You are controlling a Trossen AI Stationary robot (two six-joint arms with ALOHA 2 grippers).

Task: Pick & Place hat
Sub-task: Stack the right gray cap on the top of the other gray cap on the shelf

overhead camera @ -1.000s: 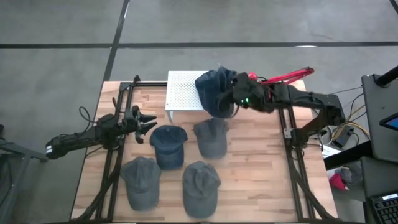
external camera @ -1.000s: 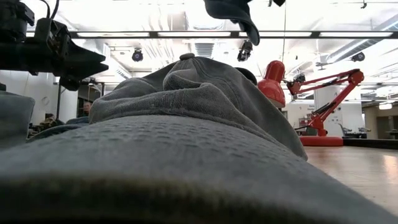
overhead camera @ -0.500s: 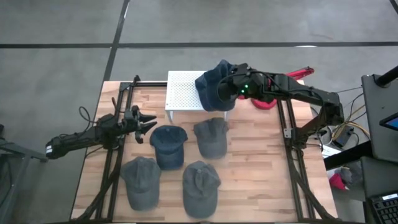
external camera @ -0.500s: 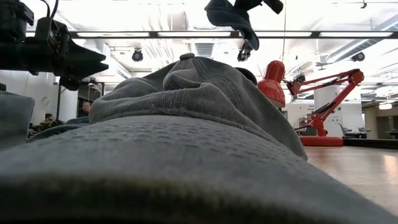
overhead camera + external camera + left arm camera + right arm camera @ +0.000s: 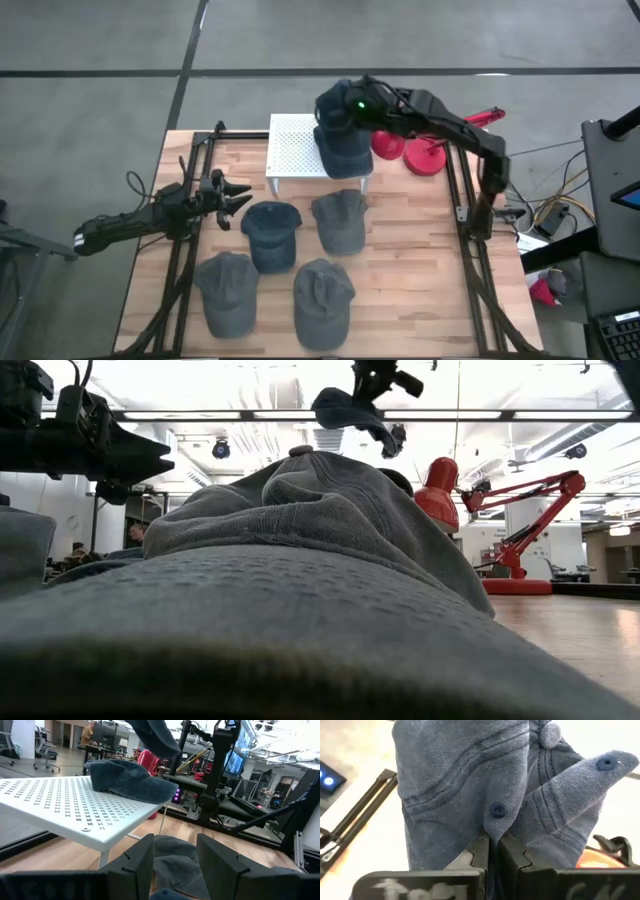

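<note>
Since a second ago we have swung our right tool (image 5: 352, 103), clamped on the hat (image 5: 343, 146), toward 12 o'clock over the rack (image 5: 296, 145); next we lower and release, while our left tool (image 5: 232, 193) waits half-open at 9 o'clock.

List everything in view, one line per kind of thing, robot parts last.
Held hat: one, dark blue, hanging from the right gripper above the white stand.
Hat on stand: one, dark blue, on the stand's right end.
Hats on table: four, one dark blue, three grey, on the wooden table.
White stand: one, perforated, at the table's far edge.
Red lamp: one, beside the stand.
Left gripper: open, waiting at the table's left.
Right gripper: shut on held hat.
</note>
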